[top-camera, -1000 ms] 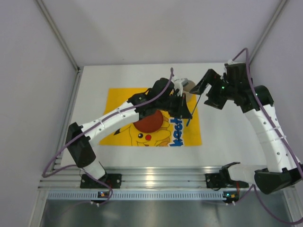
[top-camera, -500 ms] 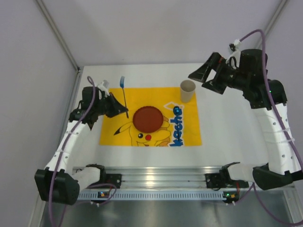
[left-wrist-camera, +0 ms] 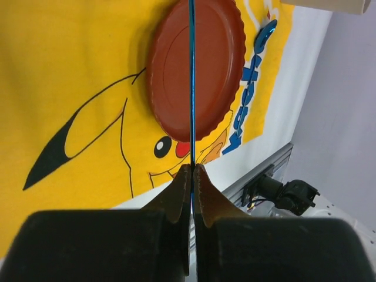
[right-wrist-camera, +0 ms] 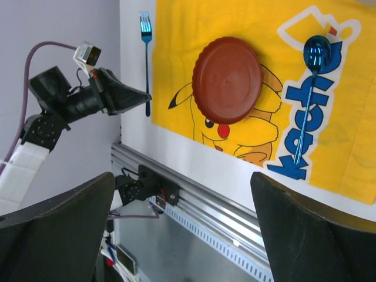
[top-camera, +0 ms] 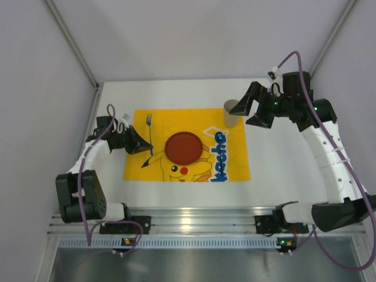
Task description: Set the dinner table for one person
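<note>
My left gripper (top-camera: 141, 144) is shut on the handle end of a blue fork (top-camera: 150, 128) and holds it near the left edge of the yellow Pikachu mat (top-camera: 141, 170), left of the brown plate (top-camera: 183, 148). In the left wrist view the fork (left-wrist-camera: 191, 88) shows edge-on between the closed fingers (left-wrist-camera: 202, 191), in front of the plate (left-wrist-camera: 217, 64). My right gripper (top-camera: 249, 109) is open and empty, raised next to the beige cup (top-camera: 232, 113). The right wrist view shows the fork (right-wrist-camera: 145, 53), the plate (right-wrist-camera: 227, 79) and a blue spoon (right-wrist-camera: 308, 106) lying on the mat's blue letters. The white dinner table (top-camera: 282, 164) lies under it all.
The aluminium rail (top-camera: 194, 220) with the arm bases runs along the table's near edge. Grey walls with metal posts close in the left, right and back sides. The cup stands at the mat's far right corner.
My left arm has swung back from beside the cup to the left side with the fork, then lowered it toward the mat's left edge. My right gripper stayed beside the cup.
</note>
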Motion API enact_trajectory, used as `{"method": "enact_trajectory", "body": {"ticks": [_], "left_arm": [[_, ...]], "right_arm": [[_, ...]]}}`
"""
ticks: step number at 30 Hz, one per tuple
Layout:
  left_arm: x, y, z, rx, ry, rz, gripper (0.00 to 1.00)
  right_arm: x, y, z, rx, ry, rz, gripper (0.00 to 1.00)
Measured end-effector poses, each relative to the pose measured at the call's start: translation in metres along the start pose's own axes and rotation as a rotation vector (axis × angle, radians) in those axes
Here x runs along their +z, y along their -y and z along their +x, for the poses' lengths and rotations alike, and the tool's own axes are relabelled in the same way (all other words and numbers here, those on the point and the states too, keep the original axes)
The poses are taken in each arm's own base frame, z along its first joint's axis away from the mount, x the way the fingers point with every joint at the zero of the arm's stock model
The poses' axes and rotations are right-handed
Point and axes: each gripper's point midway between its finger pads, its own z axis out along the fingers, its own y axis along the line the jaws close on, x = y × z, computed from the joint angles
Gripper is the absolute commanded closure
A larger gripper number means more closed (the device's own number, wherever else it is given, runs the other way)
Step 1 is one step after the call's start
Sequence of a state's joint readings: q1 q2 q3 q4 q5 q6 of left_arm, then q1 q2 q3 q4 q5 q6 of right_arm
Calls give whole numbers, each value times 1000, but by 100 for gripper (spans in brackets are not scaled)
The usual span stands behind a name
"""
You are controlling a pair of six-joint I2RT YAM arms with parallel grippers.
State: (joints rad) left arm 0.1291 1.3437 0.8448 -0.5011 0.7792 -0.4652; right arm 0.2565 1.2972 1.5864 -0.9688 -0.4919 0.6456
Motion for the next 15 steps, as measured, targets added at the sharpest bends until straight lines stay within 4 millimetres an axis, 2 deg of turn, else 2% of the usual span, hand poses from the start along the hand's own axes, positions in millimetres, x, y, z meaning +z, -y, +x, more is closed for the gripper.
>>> {"method": "enact_trajectory", "body": {"ticks": [4, 9, 12, 15], "left_arm": [[18, -13, -5, -35, -50, 31, 100], [46, -40, 4, -155, -155, 39, 100], [53, -49, 9, -197, -193, 33, 100], [53, -48, 6, -190, -198, 34, 100]], "right_arm": [[0, 5, 4, -9, -18, -3, 0], [2, 13, 12, -21, -44, 0, 0], [4, 17, 17, -18, -63, 2, 0], [5, 19, 21, -18, -76, 4, 0]]}}
